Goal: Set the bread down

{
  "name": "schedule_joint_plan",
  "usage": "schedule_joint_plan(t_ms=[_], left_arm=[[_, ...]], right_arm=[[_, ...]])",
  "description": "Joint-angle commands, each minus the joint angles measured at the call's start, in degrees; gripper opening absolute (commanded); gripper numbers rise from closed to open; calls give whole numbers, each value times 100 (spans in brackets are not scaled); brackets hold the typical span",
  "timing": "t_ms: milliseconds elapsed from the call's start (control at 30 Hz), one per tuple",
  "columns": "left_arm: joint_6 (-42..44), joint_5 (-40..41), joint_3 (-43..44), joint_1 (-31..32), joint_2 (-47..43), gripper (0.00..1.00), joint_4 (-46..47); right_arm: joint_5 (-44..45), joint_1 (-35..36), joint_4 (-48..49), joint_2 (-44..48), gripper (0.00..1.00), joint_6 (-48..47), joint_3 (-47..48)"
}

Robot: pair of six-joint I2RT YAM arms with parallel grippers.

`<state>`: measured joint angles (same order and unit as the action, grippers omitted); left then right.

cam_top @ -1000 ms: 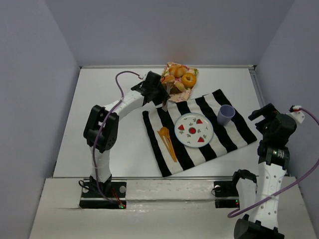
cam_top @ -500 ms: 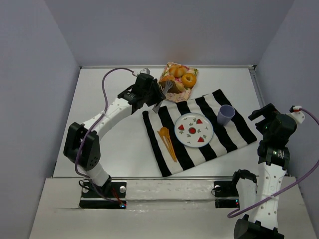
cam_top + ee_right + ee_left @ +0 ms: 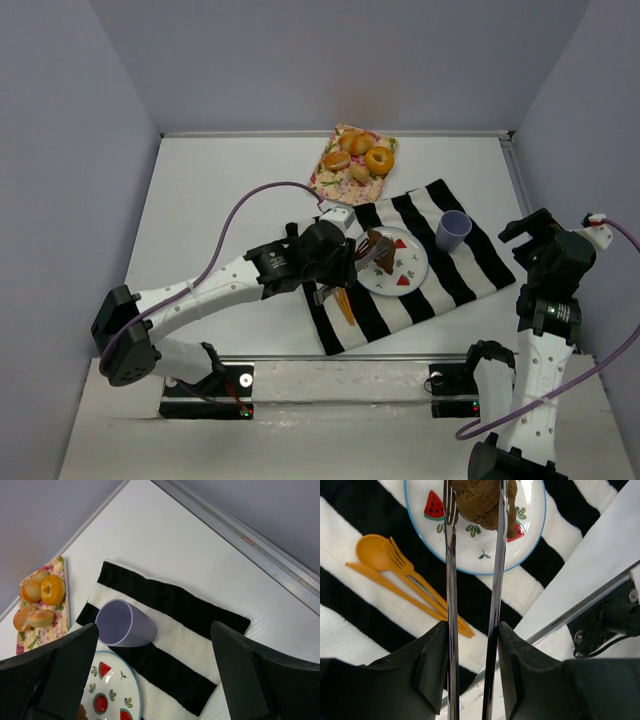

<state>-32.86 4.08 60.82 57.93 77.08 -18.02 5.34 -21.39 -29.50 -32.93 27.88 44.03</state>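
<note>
My left gripper (image 3: 335,262) is shut on a pair of metal tongs (image 3: 451,605). The tongs' tips pinch the dark brown bread (image 3: 383,253). The bread hangs just over the left part of the white watermelon-print plate (image 3: 408,272). In the left wrist view the bread (image 3: 480,500) sits between the tong tips above the plate (image 3: 485,545), with my gripper (image 3: 472,630) closed around the tong arms. My right gripper (image 3: 530,232) is open and empty, raised at the right over the cloth's edge (image 3: 154,627).
A purple cup (image 3: 453,230) (image 3: 122,624) stands right of the plate on the black-and-white striped cloth (image 3: 470,265). Orange cutlery (image 3: 338,285) (image 3: 395,570) lies left of the plate. A floral board (image 3: 335,182) at the back holds golden buns and a doughnut (image 3: 379,159).
My left arm swung from the floral board at the back to the plate, carrying the bread in the tongs. The right arm has not moved.
</note>
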Motion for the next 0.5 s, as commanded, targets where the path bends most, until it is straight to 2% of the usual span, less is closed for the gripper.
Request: schedule_joint_plan(t_ms=[0, 167, 267, 400, 467], left_arm=[[8, 419, -105, 296, -264, 48, -219], [113, 436, 79, 517, 79, 51, -307], [218, 436, 219, 544, 324, 56, -325], [315, 462, 413, 544, 457, 71, -404], [324, 532, 466, 535, 448, 73, -404]], right_arm=[[-86, -32, 251, 102, 100, -19, -17], [-86, -32, 251, 155, 100, -28, -26], [-86, -32, 251, 164, 100, -37, -26], [-86, -32, 251, 164, 100, -28, -26], [-77, -32, 251, 173, 100, -37, -26]])
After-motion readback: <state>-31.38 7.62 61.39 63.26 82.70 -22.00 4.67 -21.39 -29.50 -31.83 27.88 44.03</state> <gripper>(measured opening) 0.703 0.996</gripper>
